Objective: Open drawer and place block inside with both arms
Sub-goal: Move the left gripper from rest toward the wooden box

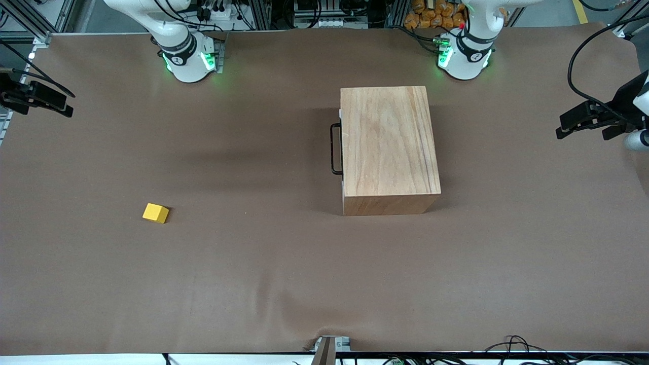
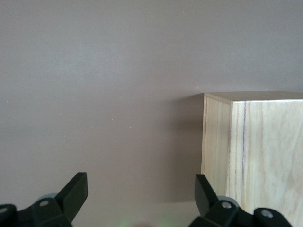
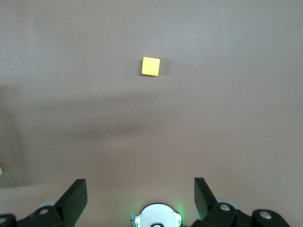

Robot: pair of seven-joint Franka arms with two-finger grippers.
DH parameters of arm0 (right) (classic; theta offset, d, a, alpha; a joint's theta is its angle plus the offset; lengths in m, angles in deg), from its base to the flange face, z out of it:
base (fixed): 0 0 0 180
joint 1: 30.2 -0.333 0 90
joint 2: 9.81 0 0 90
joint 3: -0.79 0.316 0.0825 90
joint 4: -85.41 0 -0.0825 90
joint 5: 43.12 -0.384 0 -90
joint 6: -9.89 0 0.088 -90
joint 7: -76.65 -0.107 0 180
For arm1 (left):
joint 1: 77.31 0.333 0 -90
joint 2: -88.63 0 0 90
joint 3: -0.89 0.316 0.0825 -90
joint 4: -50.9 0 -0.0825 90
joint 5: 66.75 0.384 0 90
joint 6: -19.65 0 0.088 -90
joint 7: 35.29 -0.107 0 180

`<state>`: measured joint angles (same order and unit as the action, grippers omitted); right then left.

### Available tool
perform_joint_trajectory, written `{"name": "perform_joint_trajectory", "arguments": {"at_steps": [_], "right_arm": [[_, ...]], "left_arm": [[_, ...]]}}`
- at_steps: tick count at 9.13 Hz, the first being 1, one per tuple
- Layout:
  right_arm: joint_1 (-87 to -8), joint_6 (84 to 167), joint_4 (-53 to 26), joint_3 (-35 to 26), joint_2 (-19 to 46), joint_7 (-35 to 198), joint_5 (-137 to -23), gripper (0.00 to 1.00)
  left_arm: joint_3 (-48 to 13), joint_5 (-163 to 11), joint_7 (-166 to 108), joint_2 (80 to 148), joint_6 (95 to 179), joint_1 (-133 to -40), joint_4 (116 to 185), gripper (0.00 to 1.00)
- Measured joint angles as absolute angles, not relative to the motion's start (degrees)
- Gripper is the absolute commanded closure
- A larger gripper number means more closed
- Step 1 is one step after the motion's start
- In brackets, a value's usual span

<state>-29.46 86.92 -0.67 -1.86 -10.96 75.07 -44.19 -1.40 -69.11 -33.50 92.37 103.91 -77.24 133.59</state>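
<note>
Evidently nothing is begun: the drawer (image 1: pixel 340 147) is shut, the block (image 1: pixel 155 213) lies toward the right arm's end, and both the left gripper (image 2: pixel 141 189) and right gripper (image 3: pixel 140 189) are held wide apart, so the handle (image 1: pixel 335 148) must be gripped first.

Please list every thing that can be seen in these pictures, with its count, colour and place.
wooden box: one, light wood, on the table toward the left arm's end.
drawer: one, white-edged front with black wire handle, shut, facing the right arm's end.
block: one, yellow, on the table toward the right arm's end, nearer to the front camera than the box.
table: one, brown cover.
left hand: one, black, open, up beside the box.
right hand: one, black, open, over bare table, block ahead.
</note>
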Motion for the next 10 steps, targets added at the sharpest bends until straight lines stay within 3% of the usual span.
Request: {"name": "perform_joint_trajectory", "arguments": {"at_steps": [10], "right_arm": [[-29.7,86.9,-0.8,-1.8,-11.0,75.1,-44.2,0.00]], "left_arm": [[-3.6,-68.3,-33.5,94.9,102.5,-79.4,134.3,0.00]]}}
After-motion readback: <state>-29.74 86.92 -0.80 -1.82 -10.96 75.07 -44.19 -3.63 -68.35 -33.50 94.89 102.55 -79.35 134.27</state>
